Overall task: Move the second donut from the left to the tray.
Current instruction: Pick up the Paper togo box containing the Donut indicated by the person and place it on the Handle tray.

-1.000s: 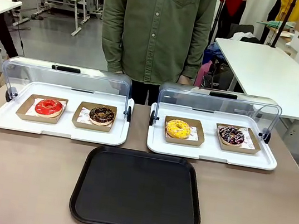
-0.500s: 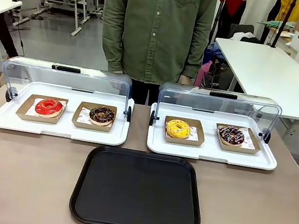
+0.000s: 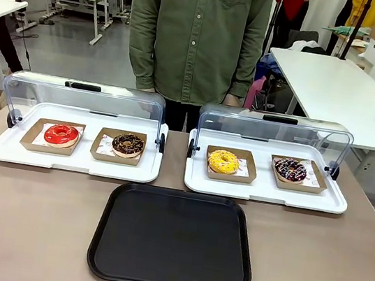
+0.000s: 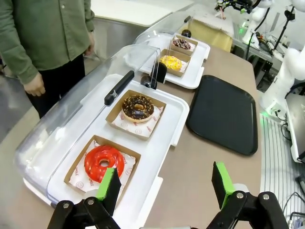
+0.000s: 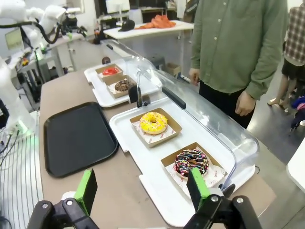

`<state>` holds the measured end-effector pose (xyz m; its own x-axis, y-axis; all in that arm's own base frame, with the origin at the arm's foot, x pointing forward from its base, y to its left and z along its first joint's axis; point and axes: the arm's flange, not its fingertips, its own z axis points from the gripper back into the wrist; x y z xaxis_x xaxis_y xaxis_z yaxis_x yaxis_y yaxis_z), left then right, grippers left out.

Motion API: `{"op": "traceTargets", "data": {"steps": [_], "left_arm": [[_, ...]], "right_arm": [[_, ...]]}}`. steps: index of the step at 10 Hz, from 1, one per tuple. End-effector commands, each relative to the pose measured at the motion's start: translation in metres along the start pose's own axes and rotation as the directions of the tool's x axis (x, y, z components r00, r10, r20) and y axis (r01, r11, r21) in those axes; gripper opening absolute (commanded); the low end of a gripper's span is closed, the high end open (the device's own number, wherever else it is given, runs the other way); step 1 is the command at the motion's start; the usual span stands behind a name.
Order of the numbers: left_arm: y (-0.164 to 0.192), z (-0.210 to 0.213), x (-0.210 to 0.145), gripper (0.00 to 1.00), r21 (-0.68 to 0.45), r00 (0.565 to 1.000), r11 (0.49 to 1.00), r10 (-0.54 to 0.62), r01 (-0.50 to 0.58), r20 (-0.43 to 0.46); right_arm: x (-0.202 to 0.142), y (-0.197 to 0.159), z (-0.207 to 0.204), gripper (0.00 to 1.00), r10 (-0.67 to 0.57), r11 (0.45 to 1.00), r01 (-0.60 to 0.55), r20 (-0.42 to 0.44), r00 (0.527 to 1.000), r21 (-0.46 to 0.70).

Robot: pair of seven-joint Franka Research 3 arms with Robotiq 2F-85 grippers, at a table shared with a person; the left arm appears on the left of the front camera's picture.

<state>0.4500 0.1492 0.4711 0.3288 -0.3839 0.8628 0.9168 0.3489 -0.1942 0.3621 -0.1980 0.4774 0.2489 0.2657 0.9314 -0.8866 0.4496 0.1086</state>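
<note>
1. A brown table runs across a workshop room. A person in a green shirt stands at its far side.
2. The left gripper hangs above the table's left end, its jaws spread wide with nothing between them.
3. Just ahead of one of its fingers lies a red-glazed donut in a cardboard holder. It sits at the near end of a white display tray.
4. The second donut from the left, dark chocolate glaze in its own brown holder, sits on that same white tray. It is one place beyond the red one from this gripper and well apart from the fingers. A clear dome lid stands swung back alongside both donuts.
5. The black tray lies flat on the table ahead of the left gripper's other finger, beside the white tray.
6. A second white tray holds a yellow donut and a multicoloured-sprinkle donut, each in a holder.
7. The right gripper hovers over the table's right end, jaws wide and empty. The sprinkled donut lies just beyond one finger, and the yellow one is farther ahead.
</note>
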Motion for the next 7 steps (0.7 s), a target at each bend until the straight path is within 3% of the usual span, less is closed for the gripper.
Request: {"op": "traceTargets", "data": {"steps": [1, 7], "left_arm": [[-0.0002, 0.0005, 0.0, 1.0, -0.004, 1.0, 1.0, -0.002, 0.002, 0.009], [-0.0002, 0.0005, 0.0, 1.0, -0.004, 1.0, 1.0, -0.002, 0.002, 0.009]], "right_arm": [[0.0039, 0.0005, 0.0024, 1.0, 0.036, 0.999, -0.036, 0.023, 0.999, 0.001], [0.0039, 0.0005, 0.0024, 1.0, 0.036, 0.999, -0.036, 0.023, 0.999, 0.001]]}}
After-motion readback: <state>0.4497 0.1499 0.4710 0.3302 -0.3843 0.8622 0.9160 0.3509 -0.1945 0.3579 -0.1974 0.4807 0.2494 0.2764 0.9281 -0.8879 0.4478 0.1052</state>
